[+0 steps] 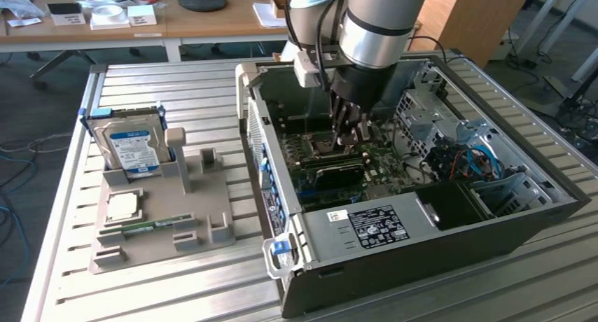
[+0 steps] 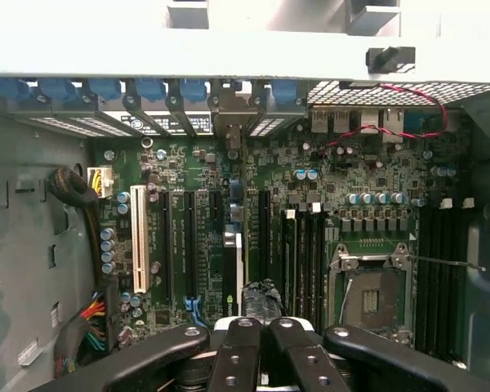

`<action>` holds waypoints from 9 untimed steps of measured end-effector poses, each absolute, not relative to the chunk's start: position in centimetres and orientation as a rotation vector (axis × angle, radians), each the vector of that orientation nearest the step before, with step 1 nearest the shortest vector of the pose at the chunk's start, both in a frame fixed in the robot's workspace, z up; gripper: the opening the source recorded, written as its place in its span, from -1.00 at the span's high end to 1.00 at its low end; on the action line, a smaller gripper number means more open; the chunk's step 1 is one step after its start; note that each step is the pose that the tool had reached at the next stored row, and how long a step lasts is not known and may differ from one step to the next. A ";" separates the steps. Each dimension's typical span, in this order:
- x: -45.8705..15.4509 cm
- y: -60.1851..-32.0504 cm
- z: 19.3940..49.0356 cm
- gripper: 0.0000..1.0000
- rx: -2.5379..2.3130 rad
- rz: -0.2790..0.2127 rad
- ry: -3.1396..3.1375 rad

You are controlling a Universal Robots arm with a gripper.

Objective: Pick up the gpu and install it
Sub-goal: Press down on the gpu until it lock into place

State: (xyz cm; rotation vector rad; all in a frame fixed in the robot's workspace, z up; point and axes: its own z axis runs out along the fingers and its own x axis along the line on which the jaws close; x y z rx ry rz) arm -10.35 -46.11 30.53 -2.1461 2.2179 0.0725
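- A robot arm reaches down into an open computer case [image 1: 523,217] that lies on its side on a slatted metal table [image 1: 159,77], so the motherboard [image 1: 374,161] faces up and can be reached from above.
- The gripper [image 1: 348,136] hangs low inside the case, just above the board. Its fingers [image 2: 257,359] are drawn together into a narrow pinch.
- In the wrist view, the graphics card [image 2: 233,273] shows edge-on as a thin dark strip running away from the fingertips. It stands upright on the board, clamped between the fingers, lined up among the long expansion slots [image 2: 188,237]. Holding it on edge is how such a card meets its slot.
- I cannot tell whether the card is fully pressed home or only resting in the slot.
- The card's far end points toward the row of blue slot clips [image 2: 151,88] at the case's back wall, where its bracket belongs.
- The empty processor socket [image 2: 376,286] lies near the card, with memory slots beside it.
- On the exterior view's left, a grey parts holder [image 1: 159,231] sits well apart from the case. It carries a hard drive [image 1: 133,147] upright in a stand, a processor chip [image 1: 123,206] lying flat, and a green memory stick [image 1: 150,227].
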 end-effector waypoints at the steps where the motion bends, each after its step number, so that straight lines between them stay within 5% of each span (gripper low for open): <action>1: -10.3 -46.1 30.5 0.79 -2.146 0.072 2.218; 9: -10.4 -46.3 30.2 0.79 -2.146 0.072 2.218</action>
